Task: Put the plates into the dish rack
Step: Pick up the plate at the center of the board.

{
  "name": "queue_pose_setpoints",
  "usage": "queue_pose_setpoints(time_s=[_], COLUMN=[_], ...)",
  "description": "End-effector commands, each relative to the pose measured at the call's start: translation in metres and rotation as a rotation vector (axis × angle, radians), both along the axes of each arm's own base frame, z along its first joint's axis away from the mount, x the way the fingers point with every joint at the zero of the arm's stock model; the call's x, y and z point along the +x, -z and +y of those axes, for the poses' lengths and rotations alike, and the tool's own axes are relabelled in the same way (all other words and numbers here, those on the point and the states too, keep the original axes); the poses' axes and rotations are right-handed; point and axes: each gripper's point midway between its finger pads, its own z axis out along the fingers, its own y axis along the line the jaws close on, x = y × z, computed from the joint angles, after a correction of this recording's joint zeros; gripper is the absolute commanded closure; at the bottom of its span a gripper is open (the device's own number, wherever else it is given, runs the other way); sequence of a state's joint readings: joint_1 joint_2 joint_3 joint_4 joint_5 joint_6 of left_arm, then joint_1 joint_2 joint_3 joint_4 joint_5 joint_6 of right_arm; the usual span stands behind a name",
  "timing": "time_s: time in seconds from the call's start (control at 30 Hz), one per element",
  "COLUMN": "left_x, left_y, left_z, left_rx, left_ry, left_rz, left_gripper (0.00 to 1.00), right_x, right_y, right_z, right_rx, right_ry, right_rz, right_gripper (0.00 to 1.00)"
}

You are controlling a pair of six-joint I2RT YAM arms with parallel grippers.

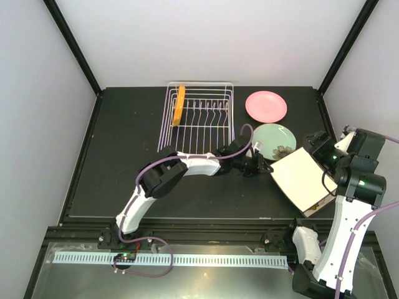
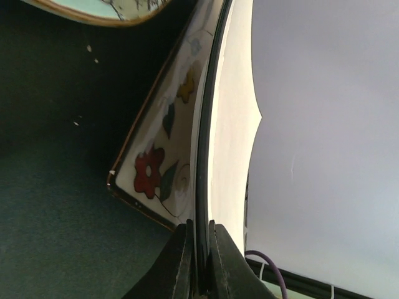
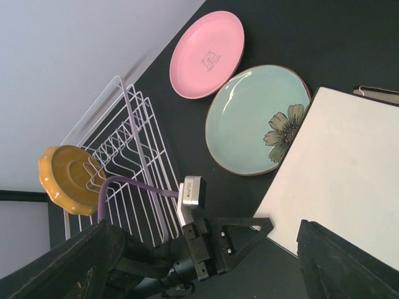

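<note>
My left gripper (image 2: 199, 237) is shut on the far-left corner of the plain white square plate (image 1: 303, 177), which shows edge-on in the left wrist view (image 2: 234, 124) and is tilted up off the cream flowered square plate (image 2: 159, 162) beneath it. That gripper also shows in the top view (image 1: 267, 167) and the right wrist view (image 3: 265, 227). My right gripper (image 1: 317, 149) is wide open and empty, hovering by the white plate's far edge (image 3: 340, 180). The pale green plate (image 1: 274, 141) and the pink plate (image 1: 266, 106) lie flat. The small orange plate (image 1: 179, 104) stands in the white dish rack (image 1: 206, 124).
The green plate's rim (image 2: 106, 9) lies close to the lifted corner. The rack's upright tines (image 3: 124, 156) are bare right of the orange plate (image 3: 65, 180). Black frame posts stand at the back corners. A slotted rail (image 1: 168, 258) runs along the near edge.
</note>
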State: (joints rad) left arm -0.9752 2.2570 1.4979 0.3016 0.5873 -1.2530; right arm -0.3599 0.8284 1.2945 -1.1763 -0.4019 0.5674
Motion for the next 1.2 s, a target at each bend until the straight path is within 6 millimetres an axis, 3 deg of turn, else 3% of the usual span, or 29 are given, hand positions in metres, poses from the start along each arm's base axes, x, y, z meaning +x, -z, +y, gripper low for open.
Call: queue_pose_setpoints(time_s=[0.0,0.23,0.57,0.87,1.17], left_x=[0.006,0.01,0.018,0.036,0.054], left_y=[-0.14,-0.157,-0.182,-0.191,-0.206], left_z=[-0.001,0.009,0.028,0.063,0.099], left_rx=[-0.297,-0.318,-0.341,-0.324,-0.339], left_ry=[0.047,0.032,0.005,-0.049,-0.106], left_rz=[-0.2,-0.221,-0.25,-0.261,-0.283], left_gripper=[0.98,0.98,0.98,0.98,0.98], right_x=[-0.001,0.0,0.0,0.013,0.034], right_y=[-0.003,-0.005,0.008,0.01,0.039], right_z=[-0.001,-0.003,-0.013,-0.026,-0.022], right_rx=[0.01,0.008,0.02,0.053,0.15], right_ry=[0.017,0.027,0.076,0.116,0.071], right_rz=[-0.009,-0.011,0.011,0.015,0.021], right_gripper=[0.18,0.18,0.17,0.16,0.16])
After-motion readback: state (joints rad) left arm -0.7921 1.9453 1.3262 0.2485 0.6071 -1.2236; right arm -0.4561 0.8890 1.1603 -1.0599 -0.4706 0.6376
